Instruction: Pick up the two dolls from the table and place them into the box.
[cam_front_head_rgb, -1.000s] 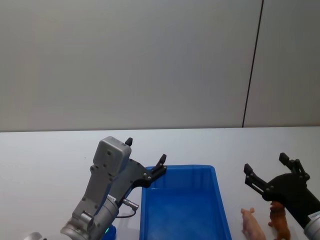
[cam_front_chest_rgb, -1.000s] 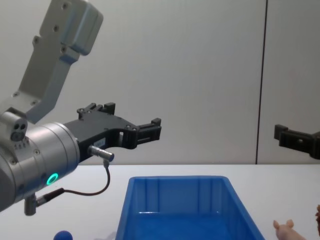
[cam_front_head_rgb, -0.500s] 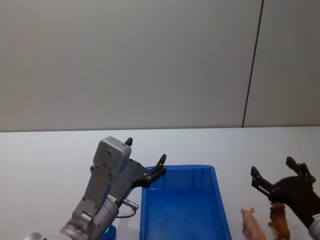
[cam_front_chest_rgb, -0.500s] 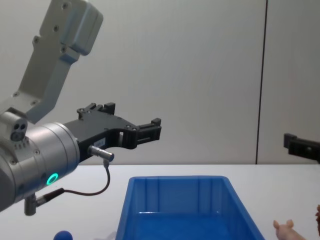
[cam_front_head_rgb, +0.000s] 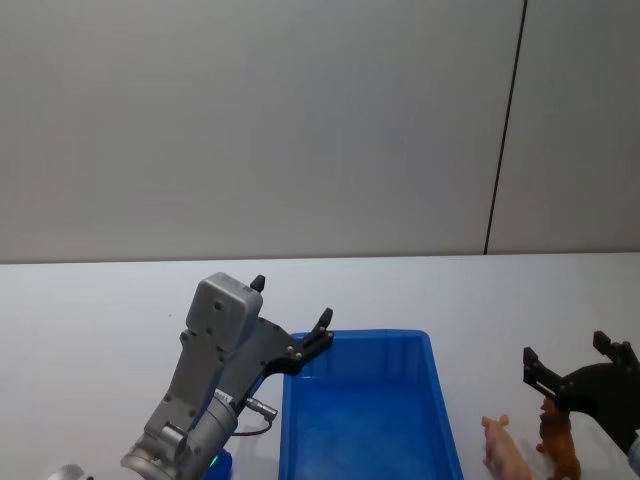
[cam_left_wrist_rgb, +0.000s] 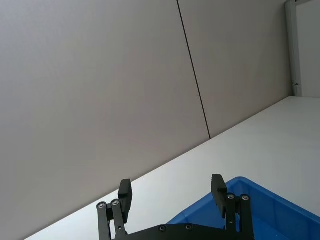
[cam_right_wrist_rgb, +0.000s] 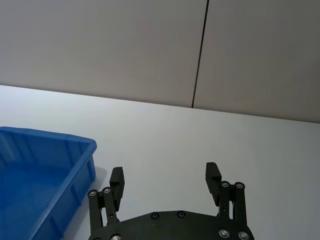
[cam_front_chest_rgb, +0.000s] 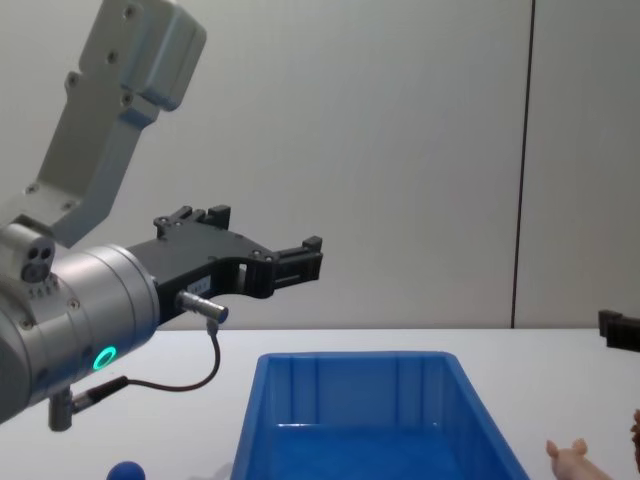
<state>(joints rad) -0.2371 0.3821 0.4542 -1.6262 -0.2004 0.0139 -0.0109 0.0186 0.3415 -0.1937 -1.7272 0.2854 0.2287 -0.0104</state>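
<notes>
The pink doll (cam_front_head_rgb: 505, 450) and the brown doll (cam_front_head_rgb: 560, 442) stand side by side on the white table (cam_front_head_rgb: 90, 310), just right of the blue box (cam_front_head_rgb: 360, 338). My right gripper (cam_front_head_rgb: 567, 350) hangs open above and right of the brown doll, holding nothing; its own camera shows the fingers spread (cam_right_wrist_rgb: 165, 173) with the box (cam_right_wrist_rgb: 45, 145) off to one side. My left gripper (cam_front_head_rgb: 292, 300) is open and raised at the box's far left corner, and it is seen open from its wrist too (cam_left_wrist_rgb: 171, 184). The pink doll's (cam_front_chest_rgb: 570, 458) head pokes into the chest view.
A small blue ball (cam_front_chest_rgb: 125, 470) lies on the table left of the box (cam_front_chest_rgb: 355, 357), under my left arm. A grey wall with a dark vertical seam (cam_front_head_rgb: 505, 130) stands behind the table. Bare tabletop stretches behind the box and to the far left.
My right gripper has drawn back toward the right and lower, from above the dolls to above and right of the brown one. The left arm, the dolls and the box have not moved.
</notes>
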